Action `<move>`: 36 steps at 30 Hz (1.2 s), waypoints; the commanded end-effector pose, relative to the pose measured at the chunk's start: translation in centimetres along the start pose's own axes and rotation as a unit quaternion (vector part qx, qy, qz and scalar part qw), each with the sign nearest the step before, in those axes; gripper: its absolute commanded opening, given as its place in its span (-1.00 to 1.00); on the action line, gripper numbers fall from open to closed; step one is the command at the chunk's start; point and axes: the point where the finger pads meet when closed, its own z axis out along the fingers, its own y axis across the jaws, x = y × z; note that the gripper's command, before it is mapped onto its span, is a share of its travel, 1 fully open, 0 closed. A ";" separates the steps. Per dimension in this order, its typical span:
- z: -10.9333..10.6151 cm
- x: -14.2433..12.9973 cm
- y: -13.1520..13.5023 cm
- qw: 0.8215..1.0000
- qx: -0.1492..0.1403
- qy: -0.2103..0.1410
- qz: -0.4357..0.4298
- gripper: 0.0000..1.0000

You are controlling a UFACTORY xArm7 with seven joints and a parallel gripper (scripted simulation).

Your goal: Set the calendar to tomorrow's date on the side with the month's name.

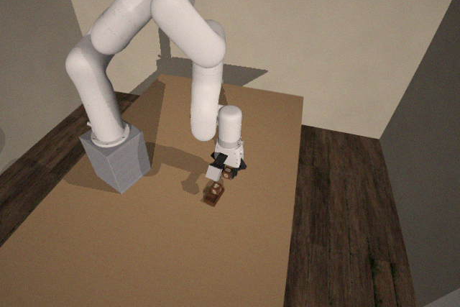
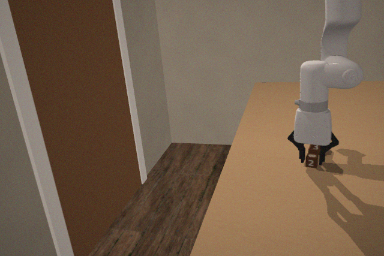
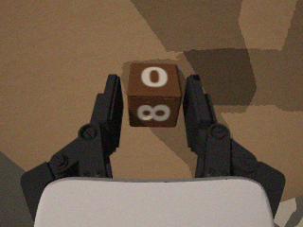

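The loose number cube stands flat on the worktop, out of the calendar tray and between the fingertips of the hand. Its top face shows an 8 lying on its side; the side turned away from the hand's body in the wrist view reads 0, and the exterior view shows a 2 on another side. The hand is released, its fingers part-way apart, with a narrow gap on either side of the cube, so nothing is gripped. Near the hand, beyond its fingers, the wooden calendar tray carries the second cube, which shows a 3 in the exterior view. Which digits belong to the date side cannot be told from here. The step in hand looks like picking up the loose cube, either to turn it to another face or to carry it back. The next move probably calls for centring the fingers low enough and closing them evenly, then lifting straight up. If one finger meets the cube first, it could twist, spoiling the later squared-up placement beside its neighbour on the tray's floor.
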 end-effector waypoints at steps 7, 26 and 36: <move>-0.1 -0.1 -0.1 1.000 0.001 -0.001 0.000 -0.01; -0.1 -0.1 -0.1 1.000 0.001 -0.001 0.000 -0.43; -0.1 -0.1 -0.1 1.000 0.001 -0.001 0.000 -0.43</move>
